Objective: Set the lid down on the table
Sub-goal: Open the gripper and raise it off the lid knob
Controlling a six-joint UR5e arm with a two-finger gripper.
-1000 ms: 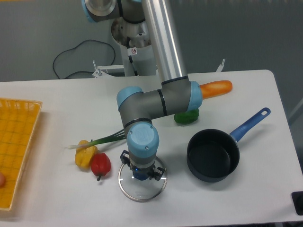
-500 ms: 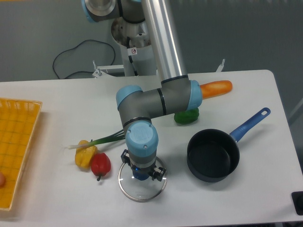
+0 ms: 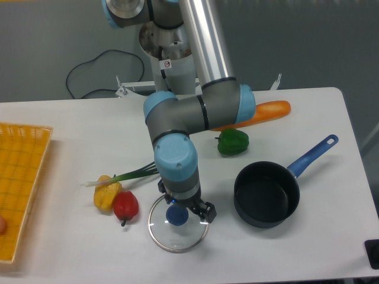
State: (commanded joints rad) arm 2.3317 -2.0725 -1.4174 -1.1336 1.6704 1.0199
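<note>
The lid (image 3: pixel 173 233), a clear glass disc with a metal rim and a blue knob (image 3: pixel 176 215), lies flat on the white table (image 3: pixel 71 242) near the front edge. My gripper (image 3: pixel 185 204) hovers just above the knob. Its jaws stand apart on either side and the knob shows free between them, so it is open. The wrist hides the lid's back edge.
A dark saucepan (image 3: pixel 266 195) with a blue handle stands to the right of the lid. A red pepper (image 3: pixel 126 205), a yellow pepper (image 3: pixel 106 194) and a spring onion (image 3: pixel 127 175) lie to the left. A green pepper (image 3: pixel 233 142) and a carrot (image 3: pixel 269 111) sit behind. The yellow basket (image 3: pixel 18 177) is at the far left.
The gripper has let go of the lid's knob, risen a little and turned. The lid stays flat on the table.
</note>
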